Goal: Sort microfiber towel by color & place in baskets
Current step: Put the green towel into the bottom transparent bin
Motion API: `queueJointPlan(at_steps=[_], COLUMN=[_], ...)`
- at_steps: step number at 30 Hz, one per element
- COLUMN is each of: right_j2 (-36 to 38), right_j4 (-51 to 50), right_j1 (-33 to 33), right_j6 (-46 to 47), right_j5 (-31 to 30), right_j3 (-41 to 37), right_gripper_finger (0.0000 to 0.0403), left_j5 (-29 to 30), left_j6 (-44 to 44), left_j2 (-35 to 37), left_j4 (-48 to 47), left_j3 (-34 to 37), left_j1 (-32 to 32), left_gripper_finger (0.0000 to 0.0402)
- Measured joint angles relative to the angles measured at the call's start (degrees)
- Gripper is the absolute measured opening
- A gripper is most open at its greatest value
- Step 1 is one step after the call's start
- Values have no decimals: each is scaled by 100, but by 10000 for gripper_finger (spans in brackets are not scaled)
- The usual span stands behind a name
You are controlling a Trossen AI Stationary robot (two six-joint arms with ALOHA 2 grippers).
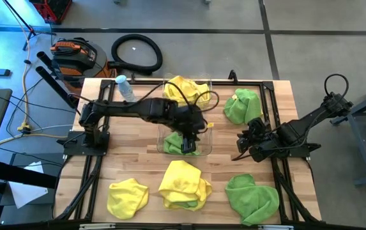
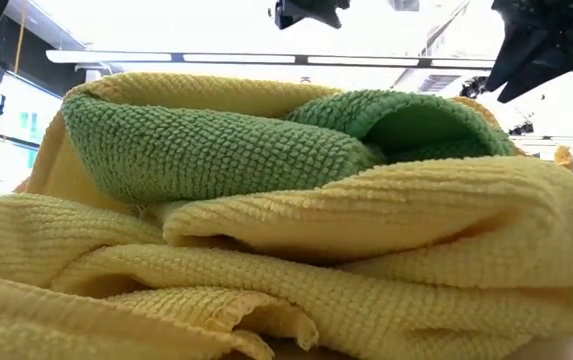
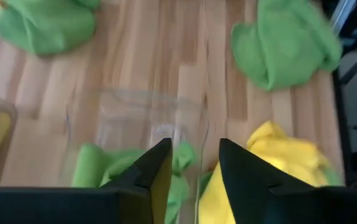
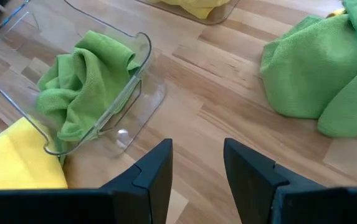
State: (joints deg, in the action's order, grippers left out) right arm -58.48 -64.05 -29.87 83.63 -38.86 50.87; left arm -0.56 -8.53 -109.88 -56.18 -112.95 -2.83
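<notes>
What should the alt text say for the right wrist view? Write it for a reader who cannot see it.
A clear plastic basket holding a crumpled green towel sits on the wooden table, seen past the right gripper, whose dark fingers stand apart and empty. Another green towel lies on the table beside it, and a yellow towel touches the basket's outside.

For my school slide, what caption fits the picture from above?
Left gripper hovers over a green towel in the near basket, right gripper waits beside.
</notes>
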Motion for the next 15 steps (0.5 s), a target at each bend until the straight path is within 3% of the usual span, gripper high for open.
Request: queueJointPlan(at_steps=[4,7,12,15], right_j2=[0,-5,-140,-338], right_j4=[172,279,333,511], right_j1=[0,0,0,0], right_j6=[152,342,760,1060], right_j5=[153,370,997,1406], right_j3=[0,0,0,0], right_gripper_finger=[125,91,11,11], left_j5=[-49,-20,20,22], left_j6=[-27,-48,-232,-436], left_j2=[157,512,1593,2440], left_j4=[76,295,1243,1785], left_j3=[638,1258,2737,3749], left_j1=[-15,-26,-28,-24], left_gripper_finger=[57,10,5,2])
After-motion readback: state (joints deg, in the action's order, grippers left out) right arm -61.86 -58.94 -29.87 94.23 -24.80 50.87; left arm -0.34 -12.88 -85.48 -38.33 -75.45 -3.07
